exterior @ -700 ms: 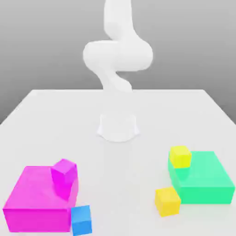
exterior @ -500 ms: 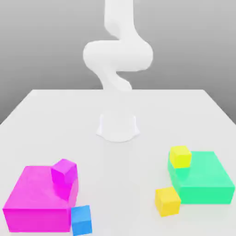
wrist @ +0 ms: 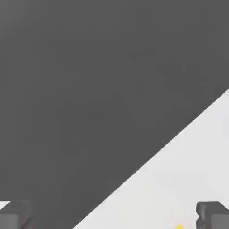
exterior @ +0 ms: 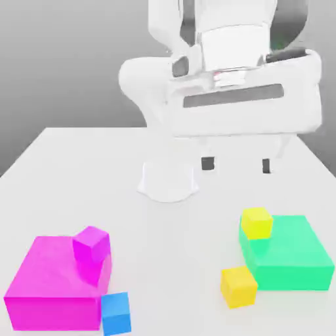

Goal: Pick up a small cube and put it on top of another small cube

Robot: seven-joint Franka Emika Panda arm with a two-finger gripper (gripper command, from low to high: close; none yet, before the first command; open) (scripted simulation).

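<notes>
The small golden-yellow cube (exterior: 238,286) rests on the white table, touching the front corner of the big green block (exterior: 289,252) on the exterior view's right. A lemon-yellow small cube (exterior: 256,222) sits at that block's back corner. My gripper (exterior: 237,164) hangs high above the table, behind and above both yellow cubes, open, with nothing between its dark fingertips (exterior: 208,163). In the hand view the gripper (wrist: 114,219) frames mostly dark background past the table's edge, with a sliver of yellow (wrist: 178,227) near one fingertip (wrist: 212,214).
A big magenta block (exterior: 52,285) lies at the exterior view's front left with a small magenta cube (exterior: 90,244) on it. A small blue cube (exterior: 116,313) touches its front corner. The arm's round base (exterior: 168,180) stands mid-table.
The hand has swung into the exterior view, now large above the table's right half; before, just the arm's upper links showed. No cube or block has moved.
</notes>
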